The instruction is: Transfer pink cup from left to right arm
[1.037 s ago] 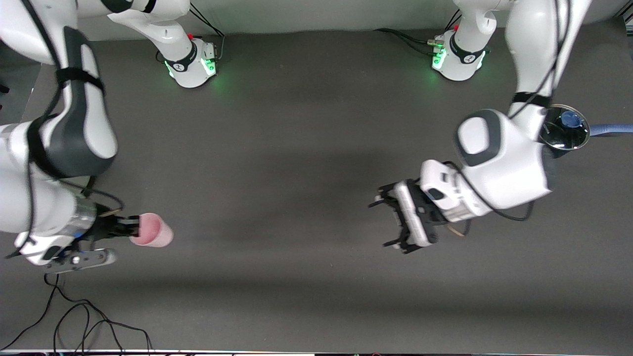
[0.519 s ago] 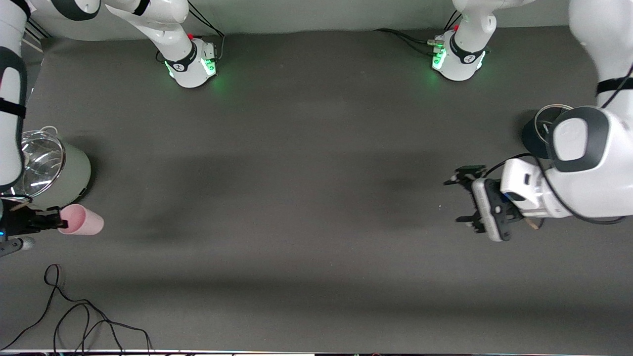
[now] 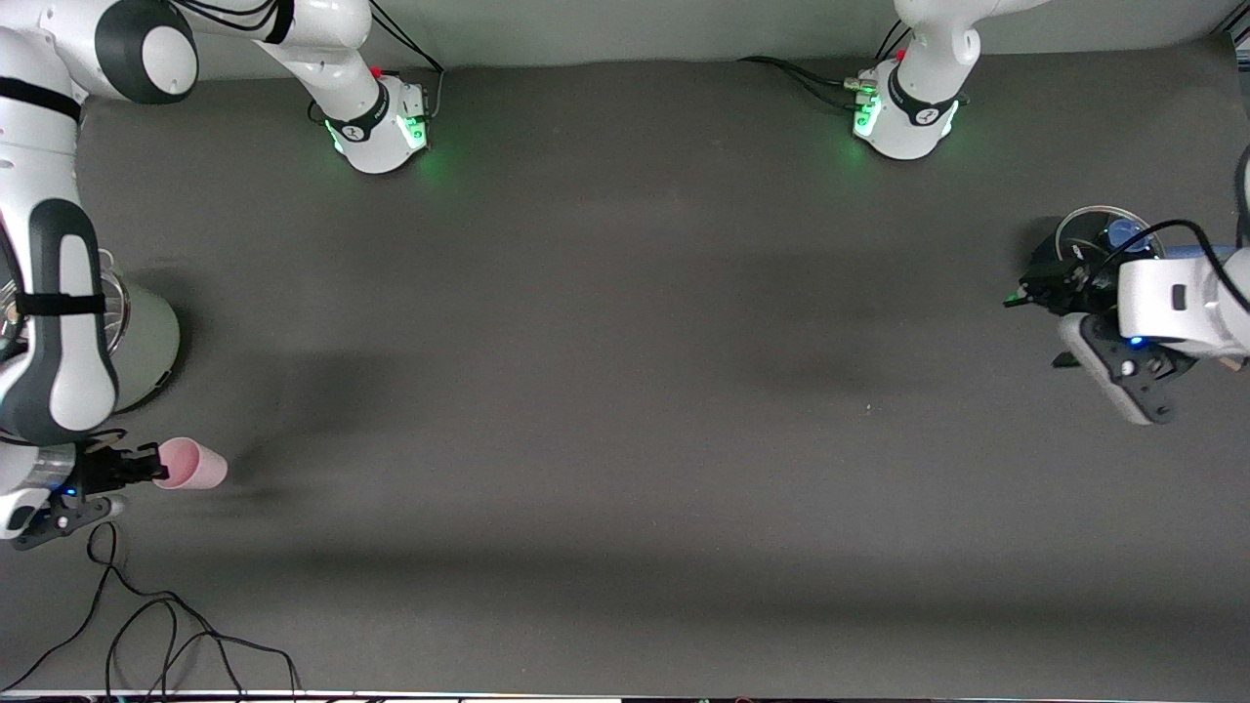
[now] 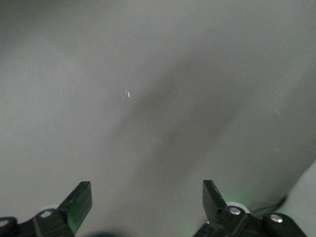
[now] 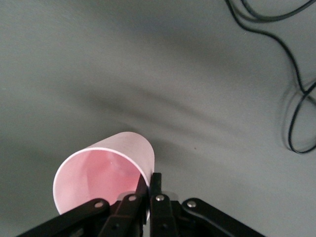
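Observation:
The pink cup (image 3: 192, 466) lies on its side in my right gripper (image 3: 146, 469), low over the table at the right arm's end. The gripper is shut on the cup's rim, one finger inside and one outside. In the right wrist view the cup (image 5: 103, 170) shows its open mouth, with my right gripper (image 5: 149, 186) pinching its wall. My left gripper (image 3: 1041, 327) is open and empty at the left arm's end, beside a dark pot. In the left wrist view my left gripper (image 4: 145, 200) has only bare table between its fingers.
A dark pot (image 3: 1086, 223) with something blue inside and a blue handle stands by my left gripper. A pale green pot (image 3: 146, 342) with a glass lid stands beside the right arm. Black cables (image 3: 146, 625) lie at the table's near edge and show in the right wrist view (image 5: 291, 89).
My right arm has carried the pink cup out to its end of the table, past the green pot. My left arm has drawn back, open, to the dark pot.

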Tool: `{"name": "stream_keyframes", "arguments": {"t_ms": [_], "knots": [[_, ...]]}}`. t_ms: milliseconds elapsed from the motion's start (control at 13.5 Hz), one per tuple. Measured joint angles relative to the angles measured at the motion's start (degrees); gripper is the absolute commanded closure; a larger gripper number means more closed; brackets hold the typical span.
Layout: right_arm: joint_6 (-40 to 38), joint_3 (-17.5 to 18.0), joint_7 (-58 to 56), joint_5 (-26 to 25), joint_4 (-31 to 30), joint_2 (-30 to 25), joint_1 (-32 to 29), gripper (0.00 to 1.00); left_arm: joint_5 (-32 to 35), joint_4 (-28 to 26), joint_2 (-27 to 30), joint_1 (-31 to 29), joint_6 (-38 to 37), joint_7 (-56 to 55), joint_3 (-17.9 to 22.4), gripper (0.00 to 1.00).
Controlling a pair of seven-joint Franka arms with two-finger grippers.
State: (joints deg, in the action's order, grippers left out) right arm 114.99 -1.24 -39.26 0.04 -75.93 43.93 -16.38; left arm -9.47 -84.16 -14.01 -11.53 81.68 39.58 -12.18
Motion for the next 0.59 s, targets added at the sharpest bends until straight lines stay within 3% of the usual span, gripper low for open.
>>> {"name": "stream_keyframes", "arguments": {"t_ms": [222, 296, 370, 593], "knots": [[0.6, 0.0, -0.1, 0.0, 0.2, 1.7, -0.2, 1.00, 1.6, -0.1, 3.9, 0.6, -5.8, -17.6, -0.2, 0.00], [0.6, 0.0, -0.1, 0.0, 0.2, 2.1, -0.2, 0.84, 2.4, -0.2, 5.1, 1.5, -7.3, -23.5, -0.3, 0.00], [0.6, 0.0, -0.1, 0.0, 0.2, 2.5, -0.2, 0.01, 3.8, -0.4, 5.8, 2.8, -8.2, -28.0, -0.4, 0.00], [0.7, 0.0, 0.0, 0.0, 0.4, 2.9, -0.2, 0.00, 8.1, -1.2, 6.3, 6.8, -8.3, -33.0, -0.6, 0.00]]}}
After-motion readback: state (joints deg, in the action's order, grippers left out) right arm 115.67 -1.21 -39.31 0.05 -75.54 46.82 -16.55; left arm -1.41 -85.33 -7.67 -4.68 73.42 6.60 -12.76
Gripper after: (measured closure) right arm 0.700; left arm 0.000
